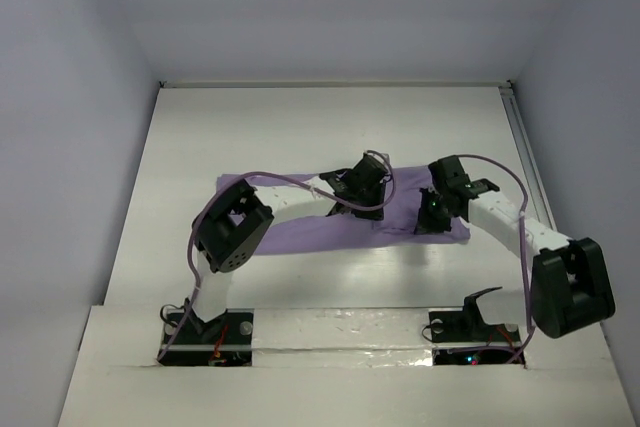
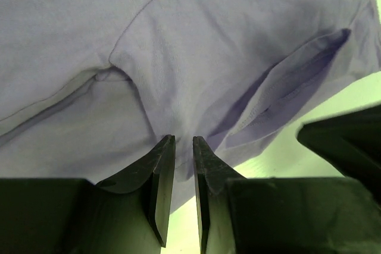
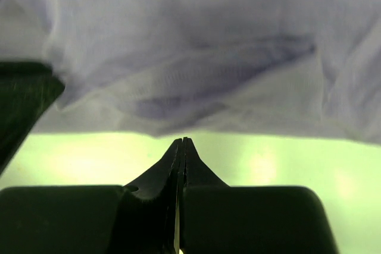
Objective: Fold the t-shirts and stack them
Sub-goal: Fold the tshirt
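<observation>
Lavender t-shirt point(image 1: 310, 237) on white table point(image 1: 300, 127)

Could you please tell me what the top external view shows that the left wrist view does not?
Only the top external view shows the whole lavender t-shirt spread on the white table, with the right gripper over its right end. Only the left wrist view shows a sleeve seam and hem up close, and the left gripper with its fingers narrowly apart at the cloth's edge. Both show the t-shirt and the left gripper.
</observation>
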`<state>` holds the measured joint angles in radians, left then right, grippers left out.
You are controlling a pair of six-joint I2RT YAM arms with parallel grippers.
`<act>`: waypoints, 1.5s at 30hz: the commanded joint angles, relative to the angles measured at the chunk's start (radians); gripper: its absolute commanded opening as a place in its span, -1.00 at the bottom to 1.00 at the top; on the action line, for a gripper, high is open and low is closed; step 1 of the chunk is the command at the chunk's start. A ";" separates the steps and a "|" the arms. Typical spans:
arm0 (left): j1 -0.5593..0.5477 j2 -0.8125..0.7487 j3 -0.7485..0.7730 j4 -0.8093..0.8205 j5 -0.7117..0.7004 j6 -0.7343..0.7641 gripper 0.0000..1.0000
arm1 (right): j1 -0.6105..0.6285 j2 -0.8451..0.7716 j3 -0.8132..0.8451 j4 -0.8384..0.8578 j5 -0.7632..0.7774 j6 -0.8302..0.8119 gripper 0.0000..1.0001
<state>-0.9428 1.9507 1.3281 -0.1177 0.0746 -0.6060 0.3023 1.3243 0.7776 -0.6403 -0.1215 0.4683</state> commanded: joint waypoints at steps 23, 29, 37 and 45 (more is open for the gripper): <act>-0.116 0.007 -0.024 0.019 0.045 0.072 -0.76 | -0.032 0.256 0.235 0.100 -0.021 -0.053 -1.00; -0.125 -0.062 -0.072 0.042 0.037 0.077 -0.76 | -0.032 0.191 0.149 0.064 -0.069 -0.063 -1.00; -0.125 -0.023 -0.061 0.061 0.034 0.083 -0.76 | -0.032 -0.003 -0.012 -0.033 -0.116 -0.022 -1.00; -0.116 -0.001 0.000 0.029 0.022 0.091 -0.76 | -0.023 -0.108 -0.005 -0.171 -0.147 0.001 -1.00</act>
<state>-1.0653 1.9541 1.2781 -0.0788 0.1009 -0.5354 0.2756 1.2831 0.7544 -0.7319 -0.2413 0.4534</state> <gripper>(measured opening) 0.120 0.010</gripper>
